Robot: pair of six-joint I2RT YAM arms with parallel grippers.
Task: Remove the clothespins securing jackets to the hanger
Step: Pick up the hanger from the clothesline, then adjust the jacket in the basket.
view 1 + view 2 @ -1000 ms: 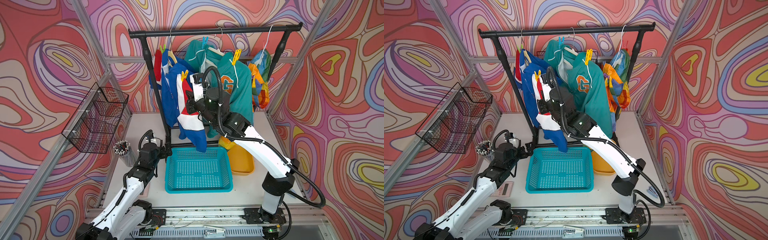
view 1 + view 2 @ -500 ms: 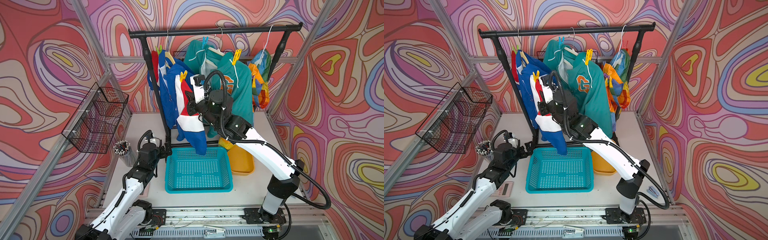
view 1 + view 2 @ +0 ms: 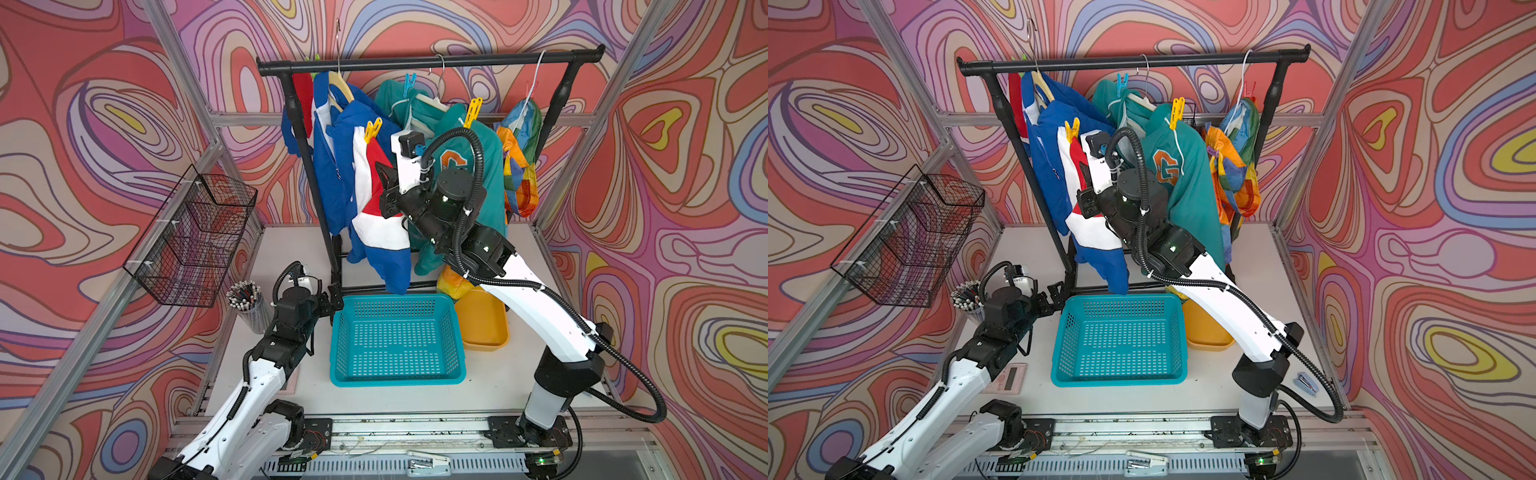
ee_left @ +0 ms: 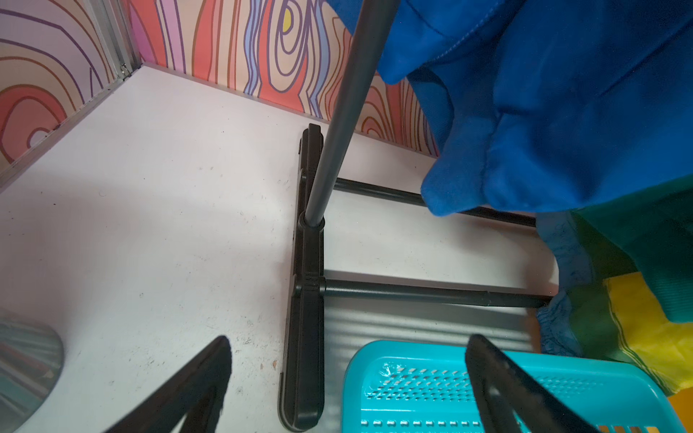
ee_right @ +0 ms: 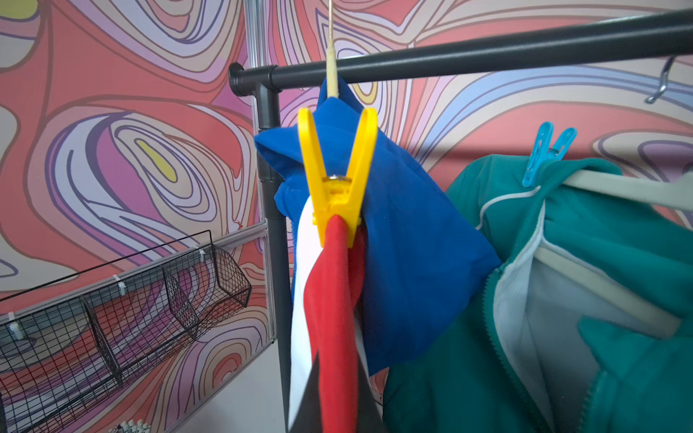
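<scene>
Right gripper (image 5: pixel 337 405) clenched on the blue jacket's (image 5: pixel 405 243) red panel.
Yellow clothespin (image 5: pixel 335 180) bites the jacket just above my grip; my left gripper (image 4: pixel 348 341) gapes wide, low beside the teal basket (image 4: pixel 431 386).

Three jackets (image 3: pixel 332 174) on one rack (image 3: pixel 428 63); two yellow clothespins (image 3: pixel 372 130), one blue clothespin (image 3: pixel 409 82), others too hidden to count; one teal basket (image 3: pixel 397 379); one orange tub (image 3: pixel 484 332); one wire basket (image 3: pixel 195 232); two arms (image 3: pixel 540 307).

R end effector (image 3: pixel 1085 175) pinches blue jacket (image 3: pixel 1050 166) below yellow clothespin (image 3: pixel 1072 129).
</scene>
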